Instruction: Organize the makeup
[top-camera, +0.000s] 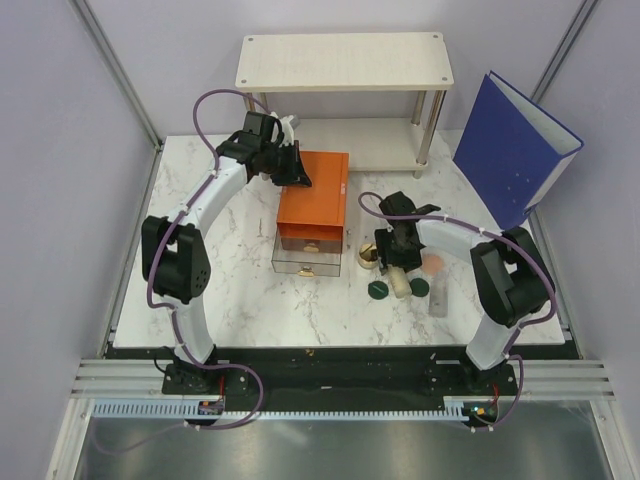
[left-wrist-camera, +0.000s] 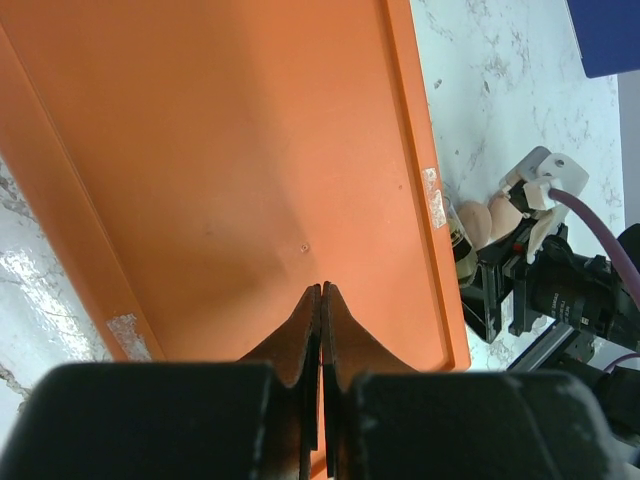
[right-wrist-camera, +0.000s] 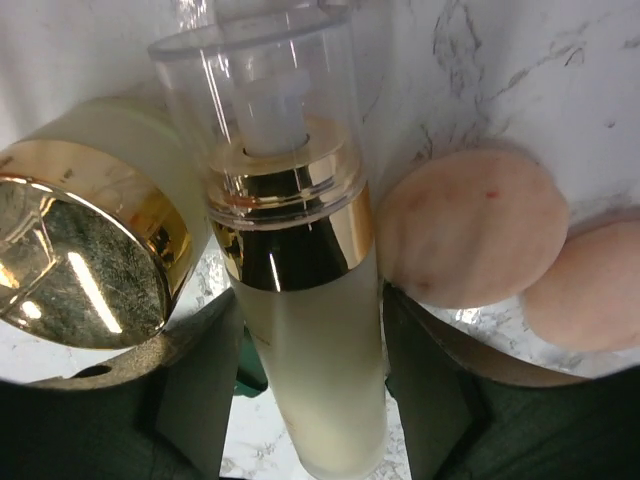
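Your right end effector (right-wrist-camera: 312, 395) straddles the cream tube (right-wrist-camera: 300, 330), one finger down each side of its body below the gold collar. A thin gap seems to show beside one finger, so you cannot tell whether the grip has closed. The tube sits in the makeup cluster toward the right edge of the bench, nearer the near edge. The gold compact (right-wrist-camera: 80, 260) lies just beside it on one side and two peach discs (right-wrist-camera: 470, 235) on the other.

Close squarely on the body, not on the clear cap, which looks as if it could pull off. Lift straight up so neither neighbour gets dragged. The likely target is the open drawer (top-camera: 307, 258) of the orange box (top-camera: 315, 195) at mid-bench.

Your left end effector (left-wrist-camera: 321, 300) is clenched on nothing, its tips on or just over the box's top, well placed to steady the box.
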